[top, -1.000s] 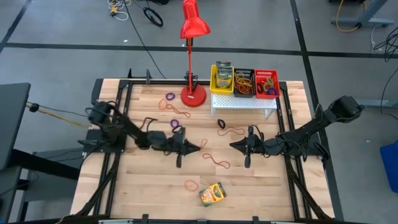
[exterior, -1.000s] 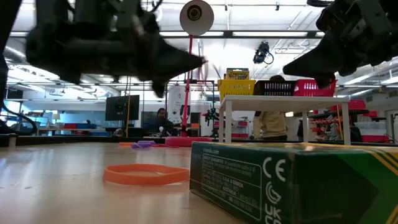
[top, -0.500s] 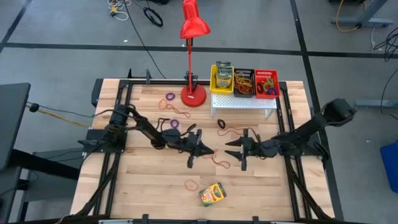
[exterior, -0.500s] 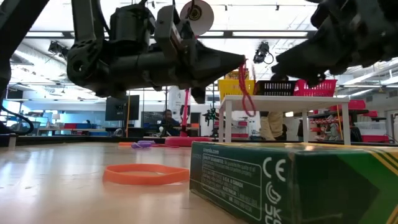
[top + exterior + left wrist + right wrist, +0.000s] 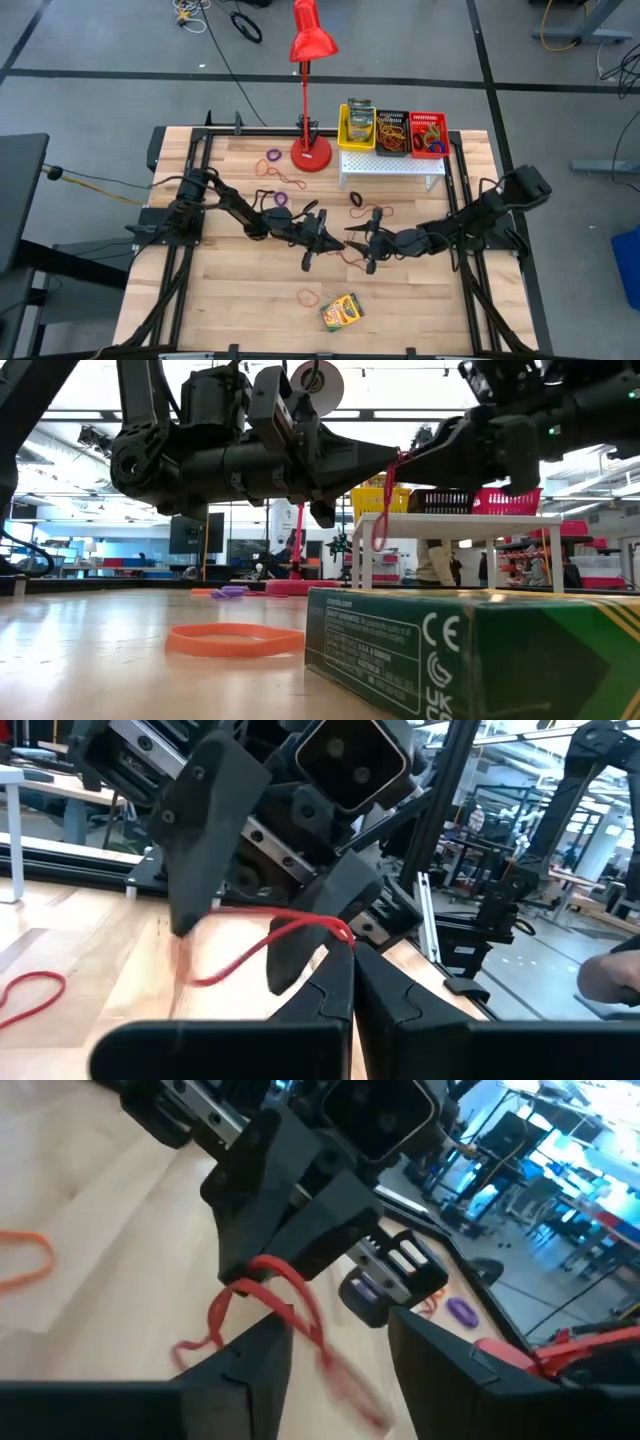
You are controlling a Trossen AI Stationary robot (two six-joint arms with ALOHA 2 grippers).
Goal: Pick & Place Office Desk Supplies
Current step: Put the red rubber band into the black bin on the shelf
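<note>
Nearest the low camera lies a crayon box (image 5: 480,650) on its side, with an orange rubber band (image 5: 235,639) flat on the surface (image 5: 230,290) just beside it; from above, both sit at the near edge, well apart from the arms.

Farther in, at mid-surface, the two grippers meet tip to tip. The left gripper (image 5: 335,240) has its jaws pinched tight on the upper end of a red rubber band (image 5: 270,942), as its own wrist view shows. The loop hangs down from that pinch, its long axis close to vertical in the low view, with the lower part trailing toward the wood. The right gripper (image 5: 352,240) faces it with jaws parted, one finger to either side of the dangling loop and not yet pressing it. So the band lies straight ahead of the right jaws, between them, and the right arm looks set to close on it for a handover.

Beyond, more bands lie scattered. Farthest back, a white perforated stand (image 5: 392,167) carries a yellow bin (image 5: 345,135), a black bin (image 5: 391,131) and a red bin (image 5: 428,132), beside a red desk lamp (image 5: 312,45).
</note>
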